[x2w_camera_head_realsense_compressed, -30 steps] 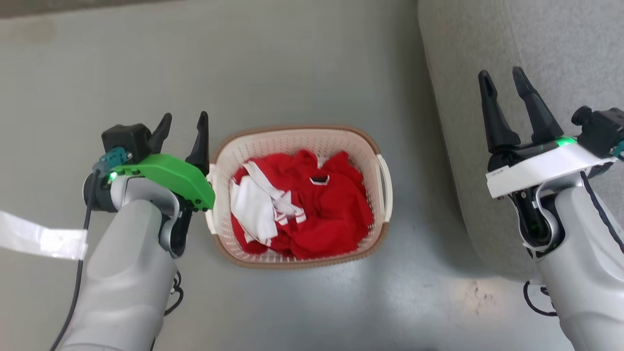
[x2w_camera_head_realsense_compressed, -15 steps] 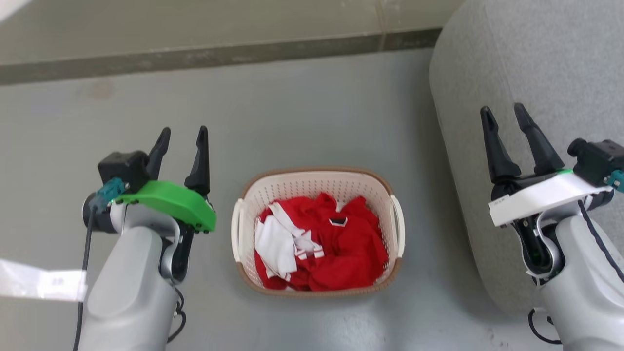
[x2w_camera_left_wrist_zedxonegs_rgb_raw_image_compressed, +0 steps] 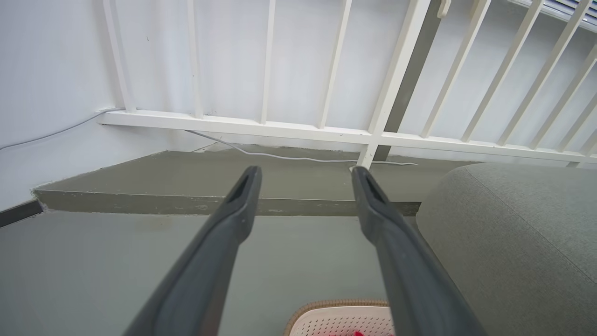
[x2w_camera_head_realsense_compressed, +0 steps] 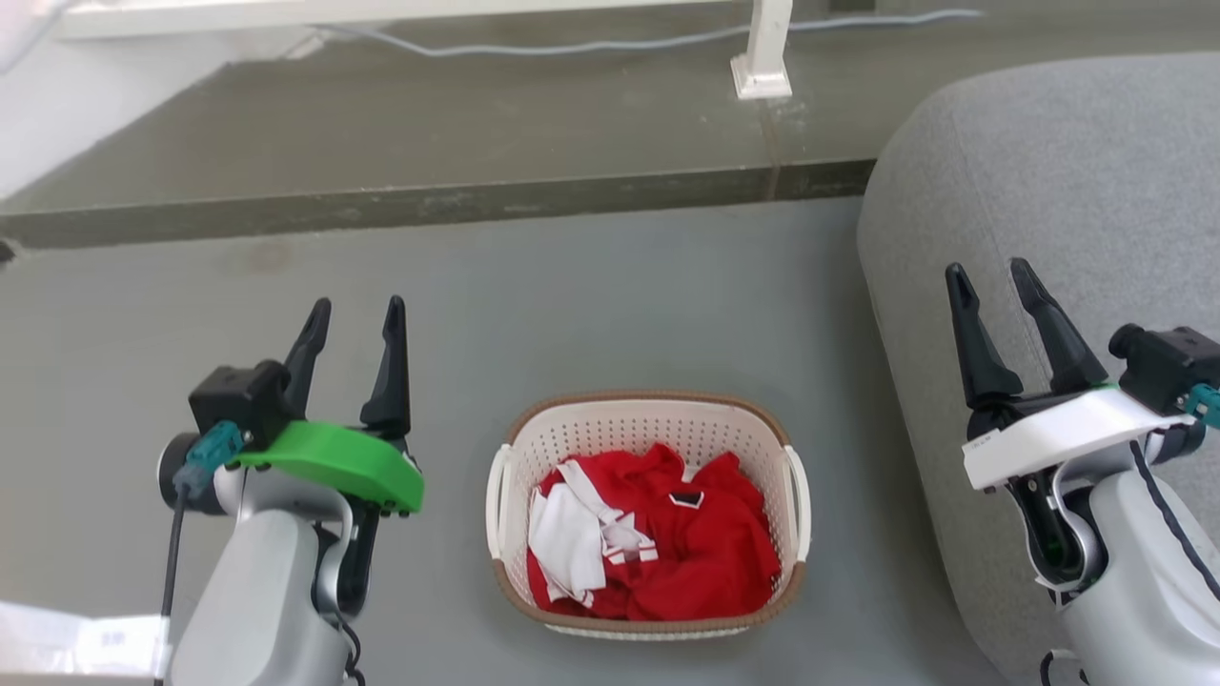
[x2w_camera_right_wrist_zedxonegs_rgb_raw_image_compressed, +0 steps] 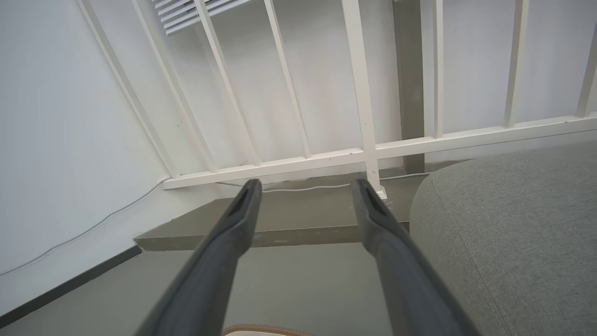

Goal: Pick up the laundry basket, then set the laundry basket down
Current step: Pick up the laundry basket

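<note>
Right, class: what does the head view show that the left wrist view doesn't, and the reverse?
Head view adds: the open right gripper and the two white loop handles of the laundry basket. Left wrist view adds: the white railing's tall bars. Shared: the open left gripper, the basket's brown rim, the grey sofa, the raised step and the white cable.

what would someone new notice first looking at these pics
The red and white clothes jump out first, heaped in the cream laundry basket on the grey floor, at the lower middle of the head view. Next come the left gripper and the right gripper, both open and empty on either side of the basket and apart from its handles, the right one in front of a grey sofa.
</note>
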Robot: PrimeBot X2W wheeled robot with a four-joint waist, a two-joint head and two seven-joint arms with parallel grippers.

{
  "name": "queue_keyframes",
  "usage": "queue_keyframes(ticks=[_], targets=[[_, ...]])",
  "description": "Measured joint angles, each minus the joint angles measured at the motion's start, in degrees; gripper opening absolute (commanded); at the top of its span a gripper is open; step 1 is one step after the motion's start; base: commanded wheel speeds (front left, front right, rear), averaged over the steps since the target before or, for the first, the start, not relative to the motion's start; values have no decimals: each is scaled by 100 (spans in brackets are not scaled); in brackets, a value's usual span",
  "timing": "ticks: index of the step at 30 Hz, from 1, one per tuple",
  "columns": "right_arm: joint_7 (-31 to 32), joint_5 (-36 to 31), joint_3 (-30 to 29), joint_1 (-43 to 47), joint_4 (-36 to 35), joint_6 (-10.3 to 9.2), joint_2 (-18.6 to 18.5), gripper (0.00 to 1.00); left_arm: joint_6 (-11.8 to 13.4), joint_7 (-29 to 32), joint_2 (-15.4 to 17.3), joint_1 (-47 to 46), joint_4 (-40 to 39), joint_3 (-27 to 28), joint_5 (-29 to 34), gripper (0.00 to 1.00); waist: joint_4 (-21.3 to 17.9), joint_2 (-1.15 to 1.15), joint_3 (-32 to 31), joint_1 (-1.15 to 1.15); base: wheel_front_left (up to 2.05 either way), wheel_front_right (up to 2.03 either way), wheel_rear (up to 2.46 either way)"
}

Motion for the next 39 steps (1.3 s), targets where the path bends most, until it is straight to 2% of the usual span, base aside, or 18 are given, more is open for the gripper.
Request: queue_keyframes(ticks=[5, 14, 39], targets=[[0, -54, -102, 102, -19, 0, 16, 100, 98, 0, 3, 281, -277, 98, 43, 100, 55, 0, -129, 0, 0, 0, 0], [0, -103, -189, 221, -18, 0, 35, 100, 102, 0, 2, 648, -541, 116, 212, 100, 68, 0, -172, 0, 0, 0, 0], [0, -153, -169, 222, -55, 0, 105, 100, 155, 0, 3, 971, -1014, 146, 285, 100, 29, 0, -94, 0, 0, 0, 0]])
